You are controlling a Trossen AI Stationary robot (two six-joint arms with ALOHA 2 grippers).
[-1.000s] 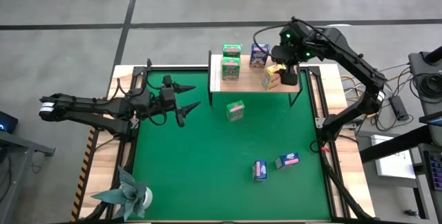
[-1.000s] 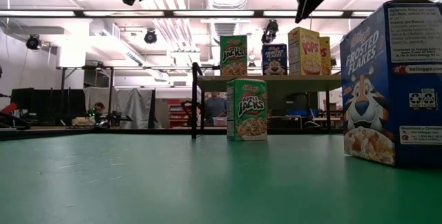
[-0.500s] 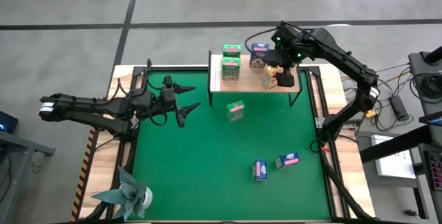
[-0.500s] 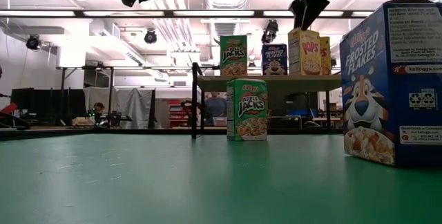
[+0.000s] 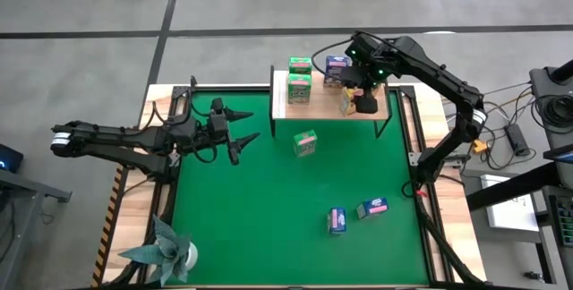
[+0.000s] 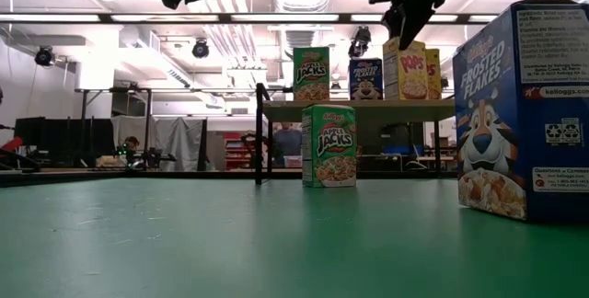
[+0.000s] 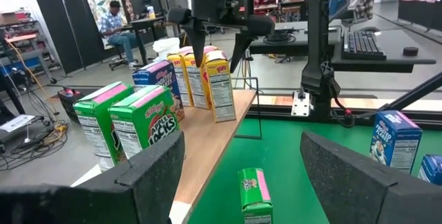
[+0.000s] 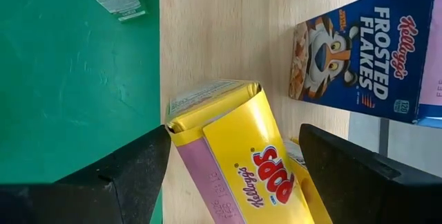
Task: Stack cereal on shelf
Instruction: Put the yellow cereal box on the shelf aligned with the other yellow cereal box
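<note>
Dark left gripper (image 5: 240,135) hovers open over the green mat (image 5: 269,227), arm stretched level from the left. Green box (image 5: 305,143) stands before the shelf (image 5: 279,100). Right gripper (image 5: 362,91), jaws spread, hangs directly above the yellow boxes (image 8: 242,155) on the shelf, blue box (image 8: 366,58) beside them.

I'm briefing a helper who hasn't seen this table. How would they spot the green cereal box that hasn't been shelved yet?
Start at the wooden shelf at the far edge of the green mat. Just in front of it, on the mat, stands one Apple Jacks box alone. The other two green boxes sit up on the shelf, and the boxes nearer the front are blue.
</note>
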